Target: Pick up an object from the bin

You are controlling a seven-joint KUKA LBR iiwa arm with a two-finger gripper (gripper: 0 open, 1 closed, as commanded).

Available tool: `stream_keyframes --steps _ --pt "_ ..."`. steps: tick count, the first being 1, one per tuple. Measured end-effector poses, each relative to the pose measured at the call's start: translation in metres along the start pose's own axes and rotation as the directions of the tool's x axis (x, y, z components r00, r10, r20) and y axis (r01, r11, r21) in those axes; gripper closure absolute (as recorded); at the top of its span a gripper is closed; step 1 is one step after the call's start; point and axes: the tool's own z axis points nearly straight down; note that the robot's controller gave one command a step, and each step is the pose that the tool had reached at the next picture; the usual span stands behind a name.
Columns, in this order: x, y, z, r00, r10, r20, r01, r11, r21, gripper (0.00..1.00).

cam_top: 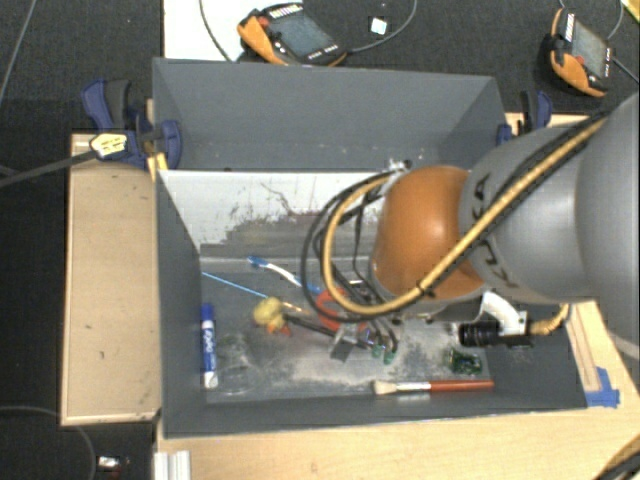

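Gripper (350, 340) low, centre | state: cannot tell | nearest: small rounded yellow lump (268, 313)

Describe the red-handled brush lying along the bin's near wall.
The brush is slim, with a red handle, a short silvery ferrule and pale bristles at its left end. It lies flat on the bin's floor, parallel to the near wall. A small green board sits just behind the handle; whether they touch is unclear.

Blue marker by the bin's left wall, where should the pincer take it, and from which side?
Probably mid-barrel on the blue marker, coming down from above and closing across its width. It lies flat, lengthwise close beside the left wall, so leaning in from the bin's middle looks safer.
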Motion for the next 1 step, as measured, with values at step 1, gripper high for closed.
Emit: stream_keyframes --steps 1 --pt "-0.0002 0.0 -0.006 1.0 -0.001 0.001 0.001 1.0 -0.001 1.0"
